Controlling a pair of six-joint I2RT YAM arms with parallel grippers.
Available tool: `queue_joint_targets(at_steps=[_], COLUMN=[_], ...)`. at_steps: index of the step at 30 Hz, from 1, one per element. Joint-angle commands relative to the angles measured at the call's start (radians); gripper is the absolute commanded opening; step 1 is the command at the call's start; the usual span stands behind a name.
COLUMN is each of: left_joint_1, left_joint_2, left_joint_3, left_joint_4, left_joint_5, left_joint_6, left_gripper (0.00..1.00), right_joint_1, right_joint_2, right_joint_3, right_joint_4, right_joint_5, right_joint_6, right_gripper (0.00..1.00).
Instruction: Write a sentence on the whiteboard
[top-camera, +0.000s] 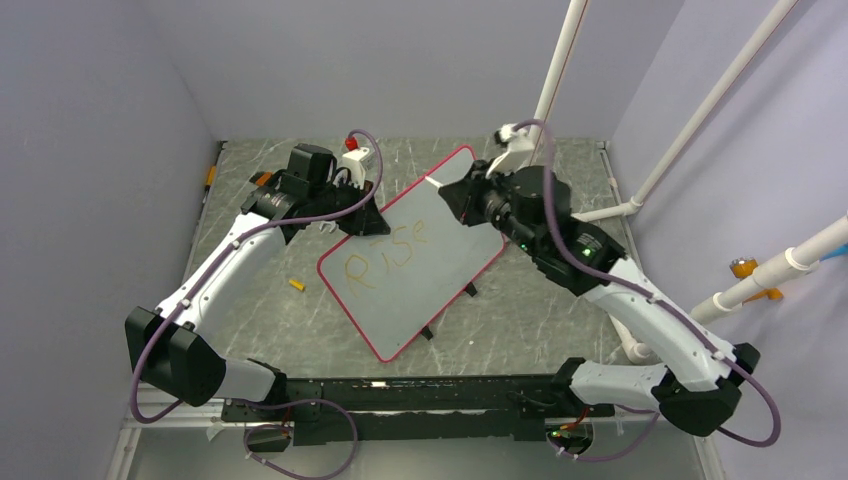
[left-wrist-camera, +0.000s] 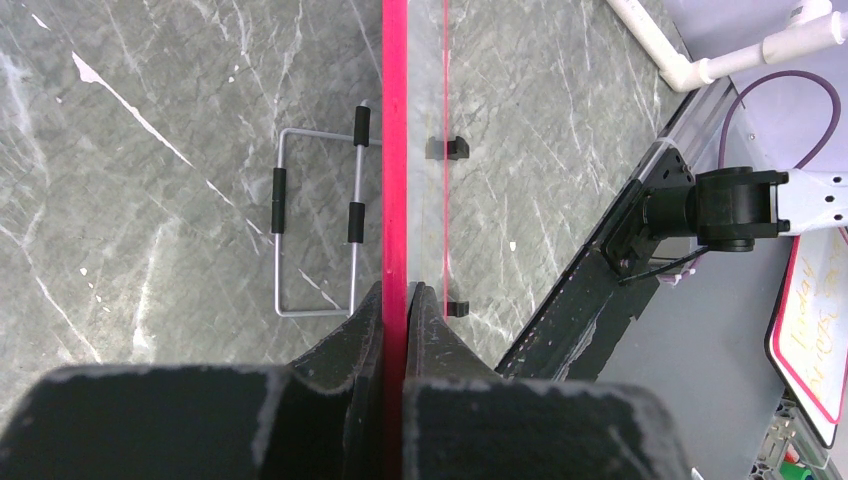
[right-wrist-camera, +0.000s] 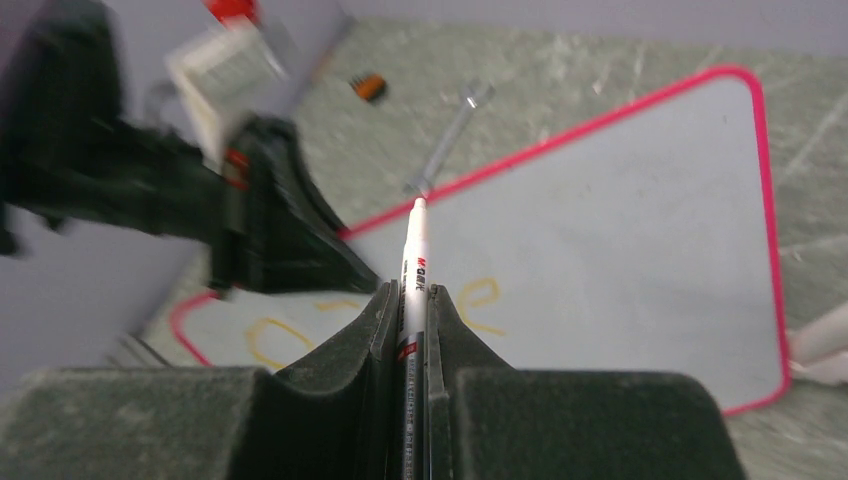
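Note:
The whiteboard (top-camera: 420, 265) lies tilted in the middle of the table, pale grey with a red-pink rim. The sentence (top-camera: 385, 258) reads "Rise" in orange-yellow strokes. My left gripper (top-camera: 368, 215) is shut on the board's far left rim; in the left wrist view the rim (left-wrist-camera: 397, 150) runs edge-on between the jaws of the left gripper (left-wrist-camera: 405, 298). My right gripper (top-camera: 458, 198) hovers over the board's far corner, shut on a white marker pen (right-wrist-camera: 414, 255). In the right wrist view the right gripper (right-wrist-camera: 408, 292) points the pen tip at the board's (right-wrist-camera: 620, 220) far rim, past the letter "e" (right-wrist-camera: 482, 301).
A small orange cap (top-camera: 296, 285) lies left of the board. A white camera with a red plug sits on my left gripper. A wire stand (left-wrist-camera: 318, 235) lies under the board. White pipes (top-camera: 700, 110) rise at the right. A second written board (left-wrist-camera: 812, 340) lies beyond the table frame.

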Motion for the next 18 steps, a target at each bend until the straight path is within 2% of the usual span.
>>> queue_joint_targets(at_steps=[1, 9, 18], left_joint_1=[-0.007, -0.007, -0.007], left_joint_2=[0.009, 0.015, 0.024], left_joint_3=[0.011, 0.011, 0.01], left_joint_4=[0.06, 0.061, 0.063], left_joint_5=[-0.189, -0.183, -0.174], left_joint_6=[0.137, 0.137, 0.134], left_gripper=[0.0, 0.0, 0.0], right_joint_1=[0.0, -0.001, -0.001], right_joint_2=[-0.041, 0.014, 0.086], right_joint_3=[0.109, 0.231, 0.344], right_joint_4=[-0.001, -0.069, -0.124], right_joint_5=[0.016, 0.12, 0.154], right_joint_6=[0.157, 0.301, 0.312], right_gripper=[0.0, 0.0, 0.0])
